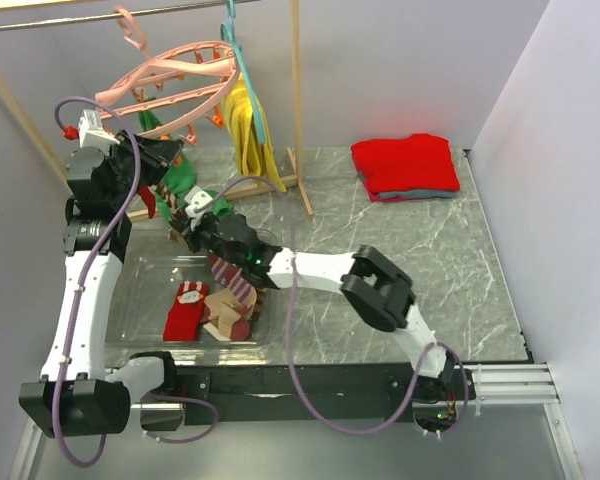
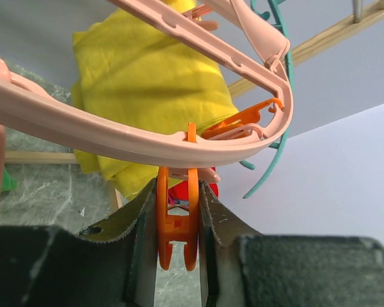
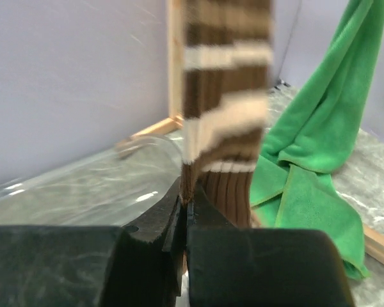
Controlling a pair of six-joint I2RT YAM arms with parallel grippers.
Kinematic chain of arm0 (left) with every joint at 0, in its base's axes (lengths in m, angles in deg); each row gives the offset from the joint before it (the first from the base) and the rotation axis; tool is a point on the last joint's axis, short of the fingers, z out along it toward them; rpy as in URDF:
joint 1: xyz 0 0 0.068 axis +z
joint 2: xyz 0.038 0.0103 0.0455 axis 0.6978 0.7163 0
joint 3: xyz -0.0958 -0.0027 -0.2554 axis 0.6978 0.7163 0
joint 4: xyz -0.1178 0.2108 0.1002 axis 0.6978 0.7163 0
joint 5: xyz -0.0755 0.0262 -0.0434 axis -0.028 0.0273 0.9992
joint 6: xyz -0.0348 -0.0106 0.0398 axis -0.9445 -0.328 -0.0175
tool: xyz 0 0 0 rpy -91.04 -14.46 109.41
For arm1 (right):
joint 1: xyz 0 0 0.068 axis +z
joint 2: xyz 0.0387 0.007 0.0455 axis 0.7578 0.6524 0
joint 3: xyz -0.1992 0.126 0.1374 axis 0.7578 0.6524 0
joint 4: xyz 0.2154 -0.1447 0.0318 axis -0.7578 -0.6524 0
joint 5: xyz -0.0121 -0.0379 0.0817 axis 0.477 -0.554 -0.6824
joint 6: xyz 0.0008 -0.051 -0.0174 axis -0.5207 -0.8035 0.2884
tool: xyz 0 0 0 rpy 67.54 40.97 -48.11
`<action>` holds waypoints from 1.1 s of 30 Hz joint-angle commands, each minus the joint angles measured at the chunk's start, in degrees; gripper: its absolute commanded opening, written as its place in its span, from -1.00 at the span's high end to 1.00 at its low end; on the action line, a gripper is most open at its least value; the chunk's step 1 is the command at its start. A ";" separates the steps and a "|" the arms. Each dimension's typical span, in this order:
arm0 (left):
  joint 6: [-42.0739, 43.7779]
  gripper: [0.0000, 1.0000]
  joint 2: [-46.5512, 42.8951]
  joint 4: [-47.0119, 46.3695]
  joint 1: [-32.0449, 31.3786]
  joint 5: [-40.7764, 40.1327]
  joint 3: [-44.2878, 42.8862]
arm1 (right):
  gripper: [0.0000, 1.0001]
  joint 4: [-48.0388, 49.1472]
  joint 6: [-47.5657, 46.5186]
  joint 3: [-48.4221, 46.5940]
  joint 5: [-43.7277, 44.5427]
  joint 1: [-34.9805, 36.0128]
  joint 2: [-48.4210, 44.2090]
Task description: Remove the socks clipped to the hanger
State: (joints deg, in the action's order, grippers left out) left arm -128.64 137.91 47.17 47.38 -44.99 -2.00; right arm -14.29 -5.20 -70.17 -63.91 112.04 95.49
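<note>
The pink ring hanger [image 1: 170, 75] hangs from the rod at the back left. My left gripper [image 2: 178, 224] is shut on one of its orange clips [image 2: 177, 217], just under the pink rim [image 2: 115, 137]. In the top view this gripper [image 1: 177, 152] sits right below the ring. My right gripper [image 3: 187, 208] is shut on the lower edge of a brown sock with cream stripes [image 3: 227, 128], which hangs upright above it. From above, the right gripper [image 1: 193, 216] is under the hanger. A red sock [image 1: 185, 310] and a beige sock [image 1: 230, 318] lie in the clear tray [image 1: 130, 300].
A yellow garment [image 1: 245, 125] on a thin teal hanger [image 2: 275, 160] hangs beside the ring. A green cloth [image 3: 320, 166] drapes down behind the held sock. A wooden frame post [image 1: 298, 100] stands at the back. Folded red cloth [image 1: 405, 165] lies at the back right.
</note>
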 commanded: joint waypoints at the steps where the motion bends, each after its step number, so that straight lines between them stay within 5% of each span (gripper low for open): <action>1: 0.71 0.36 1.53 -5.19 -0.06 3.40 -2.71 | 1.00 -0.51 2.60 5.51 -1.97 1.13 -10.12; 5: -0.78 -0.43 1.09 -6.60 -0.06 6.56 -1.74 | 1.00 -2.45 2.70 9.30 -6.36 1.13 -14.69; 11: 0.53 -0.96 -3.03 -3.45 0.03 7.18 -1.30 | 1.00 -6.59 2.52 12.82 -8.30 1.13 -18.47; 22: 12.13 -0.91 -12.27 11.49 0.03 -5.28 -2.53 | 1.00 -10.01 2.44 18.62 -7.16 0.87 -24.19; 33: 15.39 -0.81 -13.41 12.82 0.03 -16.54 1.77 | 1.00 -12.31 1.64 19.24 -7.33 0.26 -26.48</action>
State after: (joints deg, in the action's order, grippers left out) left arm -115.72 124.93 59.93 47.38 -55.72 -1.84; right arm -25.85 -3.01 -51.61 -70.88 112.74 72.46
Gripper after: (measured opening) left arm 0.917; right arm 0.018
